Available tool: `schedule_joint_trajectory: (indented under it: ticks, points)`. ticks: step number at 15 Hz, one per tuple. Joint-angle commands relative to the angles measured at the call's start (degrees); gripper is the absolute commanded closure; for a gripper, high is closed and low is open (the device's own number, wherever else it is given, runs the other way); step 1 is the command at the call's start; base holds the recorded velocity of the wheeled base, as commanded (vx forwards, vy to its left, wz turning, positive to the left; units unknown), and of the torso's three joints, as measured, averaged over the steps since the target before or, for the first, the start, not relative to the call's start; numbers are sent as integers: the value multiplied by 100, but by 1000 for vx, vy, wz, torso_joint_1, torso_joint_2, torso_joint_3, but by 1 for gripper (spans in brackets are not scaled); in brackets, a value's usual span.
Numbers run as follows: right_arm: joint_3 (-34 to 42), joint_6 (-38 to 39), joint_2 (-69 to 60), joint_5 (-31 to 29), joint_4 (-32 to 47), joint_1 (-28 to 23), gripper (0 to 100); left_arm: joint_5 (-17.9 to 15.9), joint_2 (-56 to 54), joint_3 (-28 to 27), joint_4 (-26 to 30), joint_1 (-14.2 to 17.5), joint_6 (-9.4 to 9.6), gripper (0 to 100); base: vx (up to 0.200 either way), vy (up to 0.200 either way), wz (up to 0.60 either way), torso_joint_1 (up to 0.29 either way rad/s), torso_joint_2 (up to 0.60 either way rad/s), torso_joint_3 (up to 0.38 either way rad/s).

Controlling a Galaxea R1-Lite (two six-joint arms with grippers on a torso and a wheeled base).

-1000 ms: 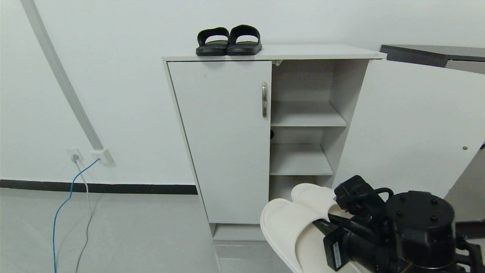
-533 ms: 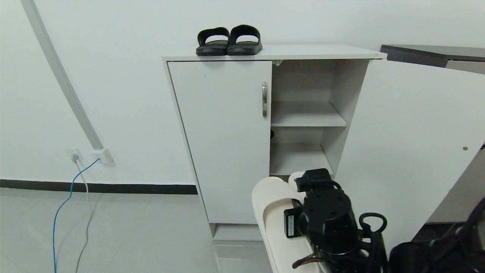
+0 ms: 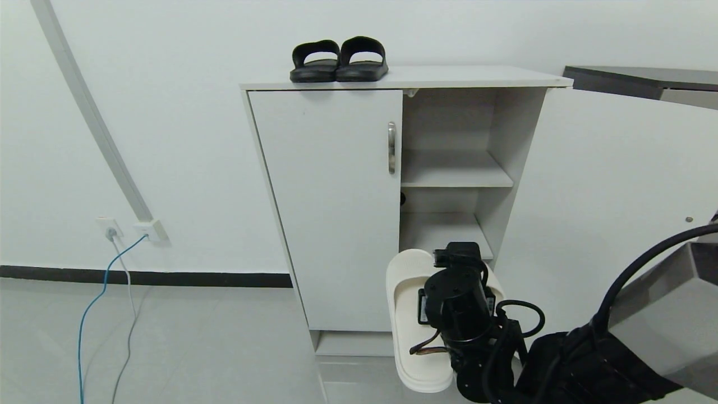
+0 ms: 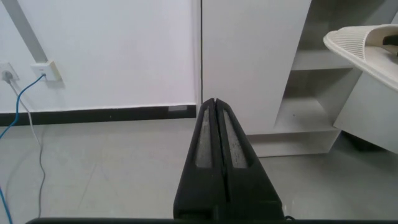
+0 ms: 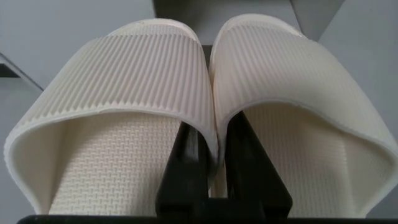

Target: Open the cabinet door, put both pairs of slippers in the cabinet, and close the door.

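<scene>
white slippers [image 3: 406,336], ribbed straps, textured insoles: carried nearer the open cabinet [image 3: 331,213]. right gripper [image 5: 213,149] clamps both inner straps; left gripper [image 4: 215,134], fingers together, empty.

Cream slippers [image 5: 137,81]: off-white, straps finely ribbed, footbeds embossed in small crosshatch
Black slippers [image 3: 338,60], left end of cabinet top: plain matt black
Cabinet [image 3: 331,213]: plain white; handle [image 3: 391,147] silver
Right gripper [image 5: 214,155], left gripper [image 4: 214,106]: black
Cable [image 3: 104,286]: blue
Skirting [image 3: 146,278]: black band under white wall [image 3: 168,140]
</scene>
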Motion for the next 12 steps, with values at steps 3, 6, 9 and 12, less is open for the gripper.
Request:
schedule_joint_trajectory:
  ticks: [3,6,9,12]
  points:
    - [-6,2,108,7,-16,-123,100,0,16,1,-1,2,-10,100,0,-133,0,2,3,3]
    - [-15,-42,231,33,-16,-149,100,0,16,1,-1,2,-1,100,0,0,0,0,0,0]
    - [-129,-227,477,68,-121,-158,100,0,16,1,-1,2,-10,100,0,0,0,0,0,0]
    - [-50,-578,802,429,-860,-255,100,0,16,1,-1,2,-10,100,0,0,0,0,0,0]
